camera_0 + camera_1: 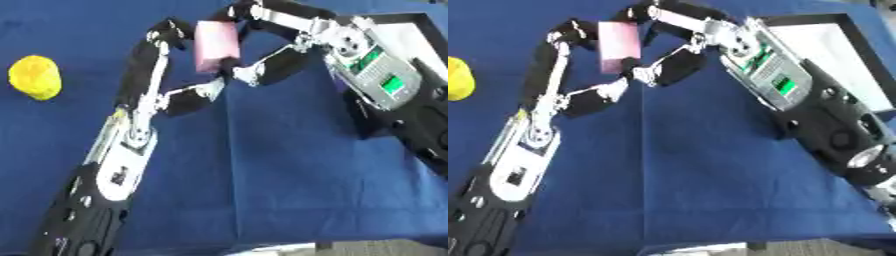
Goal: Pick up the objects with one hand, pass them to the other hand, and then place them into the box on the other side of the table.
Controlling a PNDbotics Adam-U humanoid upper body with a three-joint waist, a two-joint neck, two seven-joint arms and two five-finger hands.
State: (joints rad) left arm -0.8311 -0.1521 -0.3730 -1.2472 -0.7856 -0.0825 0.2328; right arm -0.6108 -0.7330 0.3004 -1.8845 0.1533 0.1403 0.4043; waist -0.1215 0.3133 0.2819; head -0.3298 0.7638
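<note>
Spanning both hands' fingers (166,37): pink block (216,44)

We note matt blue cloth covering the table (289,175). The pink block (216,45) looks matt, soft-surfaced. The yellow object (35,77) appears rough-textured. Both hands show glossy black plastic and silver metal.

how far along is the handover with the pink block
Mid-handover: the pink block is off the blue cloth, with the left hand and right hand both curled on it. Nothing visibly lies in the box at the right yet. The yellow object sits untouched at the left.
</note>
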